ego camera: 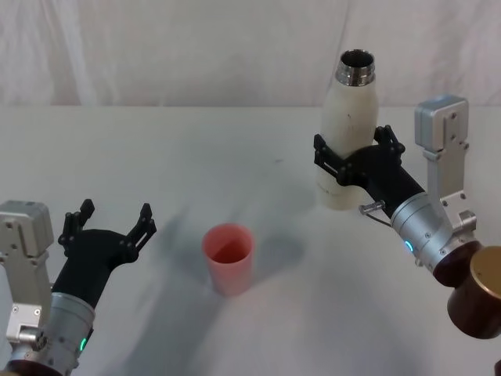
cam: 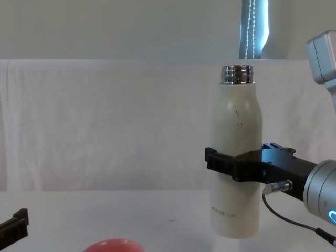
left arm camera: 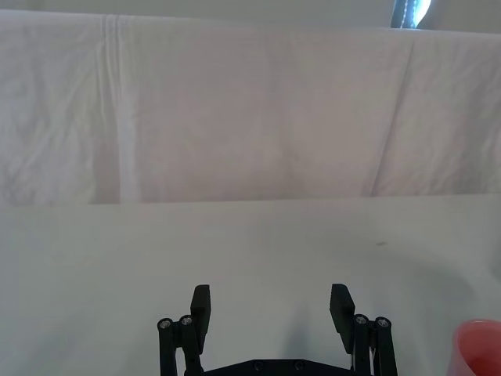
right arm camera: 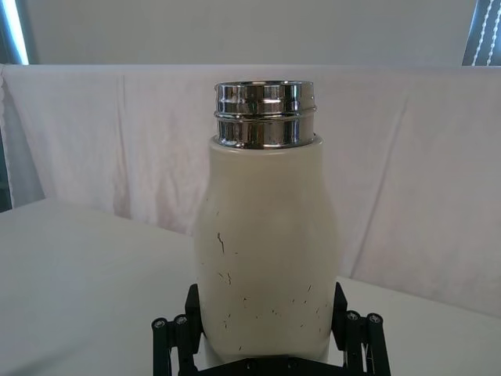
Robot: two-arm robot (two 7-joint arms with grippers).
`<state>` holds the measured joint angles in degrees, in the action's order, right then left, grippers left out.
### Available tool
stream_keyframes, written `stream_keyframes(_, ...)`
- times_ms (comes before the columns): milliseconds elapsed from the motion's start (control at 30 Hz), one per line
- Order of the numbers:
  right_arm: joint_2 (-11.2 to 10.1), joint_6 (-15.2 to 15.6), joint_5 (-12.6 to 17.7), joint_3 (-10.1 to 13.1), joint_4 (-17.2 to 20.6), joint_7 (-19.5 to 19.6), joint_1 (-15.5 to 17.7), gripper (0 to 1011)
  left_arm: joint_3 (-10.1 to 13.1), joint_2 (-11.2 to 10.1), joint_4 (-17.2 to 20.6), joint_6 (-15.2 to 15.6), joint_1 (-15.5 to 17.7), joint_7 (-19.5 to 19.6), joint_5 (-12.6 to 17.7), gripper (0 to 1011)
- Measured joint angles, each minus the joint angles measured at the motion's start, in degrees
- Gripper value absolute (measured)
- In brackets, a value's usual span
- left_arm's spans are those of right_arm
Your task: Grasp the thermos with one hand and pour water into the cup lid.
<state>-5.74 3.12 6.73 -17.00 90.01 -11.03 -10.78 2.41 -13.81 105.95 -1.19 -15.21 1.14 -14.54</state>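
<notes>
Matt coral cup lid (ego camera: 228, 257), speckled thermos (ego camera: 349, 141)

The thermos (right arm camera: 266, 266) is cream-white, flecked with small dark specks and short scratch-like marks, and its threaded neck is shiny silver steel. Small grey lettering sits near its base in the chest view. The cup lid (ego camera: 228, 258) is plain coral-red, matt, with no pattern.

The right gripper (ego camera: 356, 155) has black fingers on a silver metal wrist that carries a small blue-green light; behind it comes a brown joint. The left gripper (ego camera: 109, 221) is likewise black, with a silver wrist and a green light.

The table (ego camera: 196, 157) is plain white, and the cloth (left arm camera: 235, 110) behind it is white.
</notes>
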Motion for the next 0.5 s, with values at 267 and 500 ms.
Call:
stream_keyframes(267, -0.2, 0.0, -0.1, -0.1, 0.0, -0.1, 0.0, 947, 0.0, 0.0, 0.0, 0.0, 0.0, 0.0, 0.0, 1001)
stream_keyframes(500, -2.0, 0.0, -2.6, -1.3, 1.0, -0.5, -0.5, 947, 0.0, 0.0, 0.0, 0.0, 0.0, 0.0, 0.0, 1001)
